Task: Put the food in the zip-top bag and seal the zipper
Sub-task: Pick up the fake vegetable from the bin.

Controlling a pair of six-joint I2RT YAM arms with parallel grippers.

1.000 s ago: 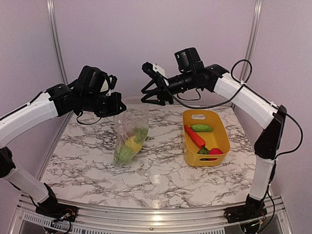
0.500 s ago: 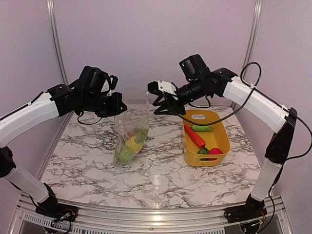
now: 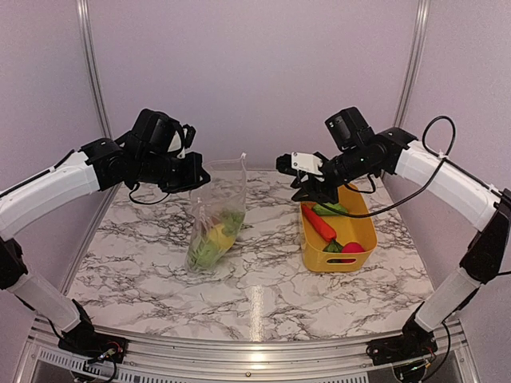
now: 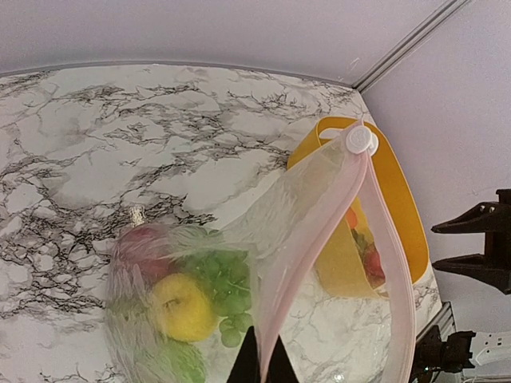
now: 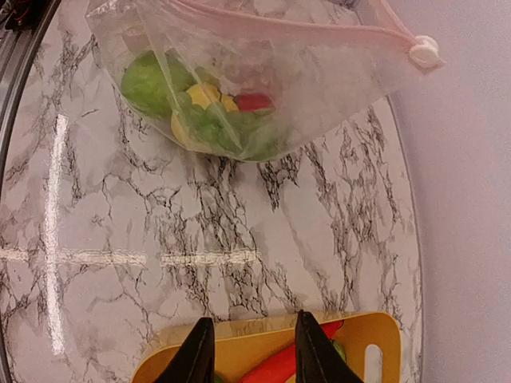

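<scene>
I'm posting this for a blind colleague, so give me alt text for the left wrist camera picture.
The left claw pinches the pale pink zipper strip of a clear crinkly plastic bag, holding its mouth up over a white marble table. Inside lie a yellow toy lemon, green toy grapes and a red toy apple; a yellow plastic basket sits behind.

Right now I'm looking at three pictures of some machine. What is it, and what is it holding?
Two robot arms with two-finger grippers stand at a marble table. One picture looks down from above; the other two come from wrist cameras. The left gripper pinches the zipper of a clear zip-top bag, holding it up with a lemon and grapes inside. The right gripper hangs open and empty over a yellow basket holding a cucumber and carrot.
</scene>
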